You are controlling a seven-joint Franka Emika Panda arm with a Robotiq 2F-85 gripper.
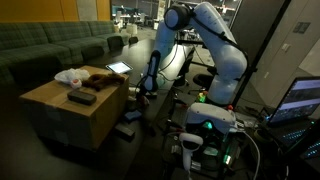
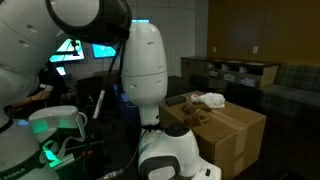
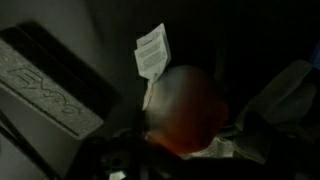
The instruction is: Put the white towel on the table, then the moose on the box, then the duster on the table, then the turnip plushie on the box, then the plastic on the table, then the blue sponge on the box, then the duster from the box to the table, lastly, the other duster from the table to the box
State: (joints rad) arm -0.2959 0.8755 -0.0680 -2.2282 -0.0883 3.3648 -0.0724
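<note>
The brown cardboard box (image 1: 70,118) (image 2: 235,130) carries the white towel (image 1: 70,76) (image 2: 210,99) and the brown moose (image 1: 101,84) (image 2: 185,108) on its flat top. My gripper (image 1: 147,91) hangs low over the black table (image 1: 128,97), just beyond the box. In the wrist view a blurred round white and reddish plushie (image 3: 185,108) with a white tag (image 3: 152,52) fills the middle, very close to the camera; it looks like the turnip plushie. The fingers are lost in the dark there, with nothing visibly gripped. Blue sponge I cannot make out.
A dark flat rectangular thing (image 1: 80,97) lies on the box near the front. A grey ribbed block (image 3: 50,85) sits left of the plushie, and pale crinkled material (image 3: 285,90) to its right. A green sofa (image 1: 50,45) stands behind the box.
</note>
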